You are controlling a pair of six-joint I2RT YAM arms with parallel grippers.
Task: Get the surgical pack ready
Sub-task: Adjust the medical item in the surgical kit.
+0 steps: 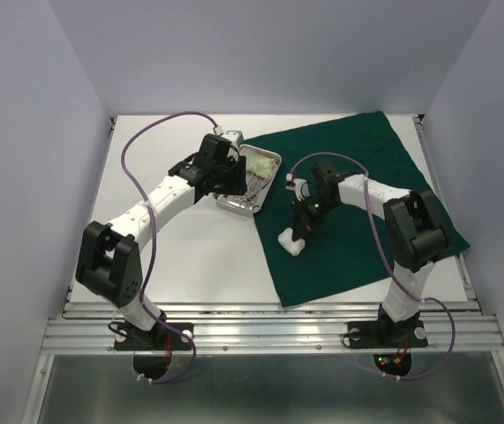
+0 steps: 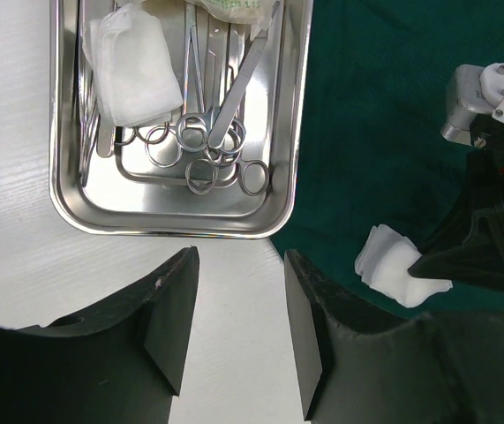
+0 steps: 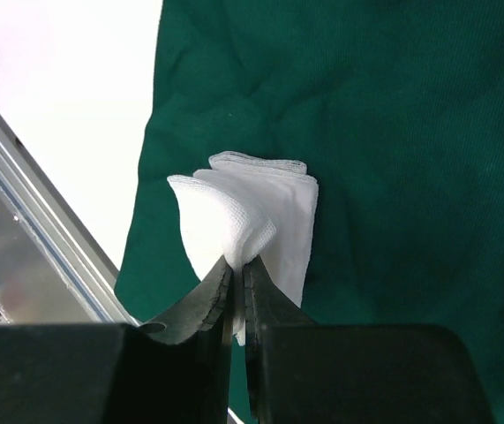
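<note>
My white table (image 1: 190, 256) carries everything. The big green cloth (image 1: 366, 177) lies flat over its right half, turned a little askew, with one corner up by the far edge and another close to the near edge. The steel tray (image 2: 172, 225) sits partly on the bare table top toward the far middle, its right side lying over the cloth's left edge. My left gripper (image 2: 238, 265) hangs over the bare table just at the tray's near rim, its fingers spread wide with nothing between them. My right gripper (image 3: 236, 265) is down over the cloth near the cloth's left edge, on the near side of the tray. Its fingers are pinched tight on the corner of a white gauze pad (image 3: 225, 221), which stands up from the pinch. A small pile of folded gauze (image 3: 291, 203) lies on the cloth right under it; how many pieces I cannot tell. Inside the tray one more gauze square (image 2: 132, 66) rests at the far left, partly on the tools. Beside it lie the forceps (image 2: 194, 115) among other ring-handled steel tools, loops toward the near rim, bunched and overlapping. A pale packet (image 2: 234, 7) shows at the tray's far rim, mostly cut off.
</note>
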